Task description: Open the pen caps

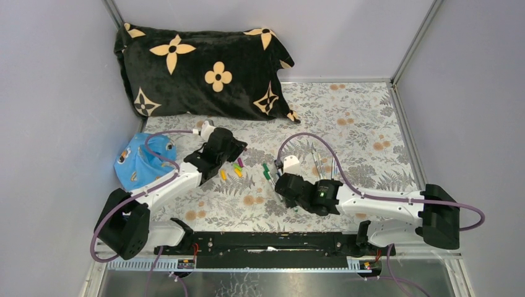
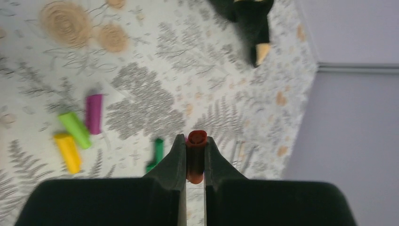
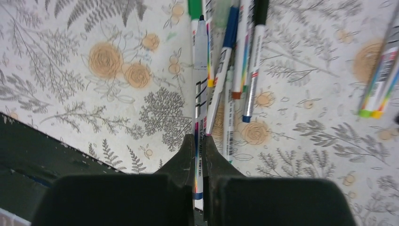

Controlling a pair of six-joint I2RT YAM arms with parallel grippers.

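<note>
The left gripper [image 2: 194,146] fills the foreground of its wrist view, jaws narrowed on a red cap [image 2: 197,136] held above the floral tablecloth [image 2: 202,70]. On the cloth off to one side lie four loose caps: a purple cap [image 2: 94,113], a green cap [image 2: 75,129] and two yellow caps [image 2: 68,151]. The right gripper [image 3: 199,143] pinches a pen [image 3: 199,84] by its white-grey barrel, its dark tip bare. Just beside it lie the other pens [image 3: 242,56] in a cluster, several with caps on.

Top view down from near edge, wrist views close over tablecloth [image 2: 221,66]
</note>
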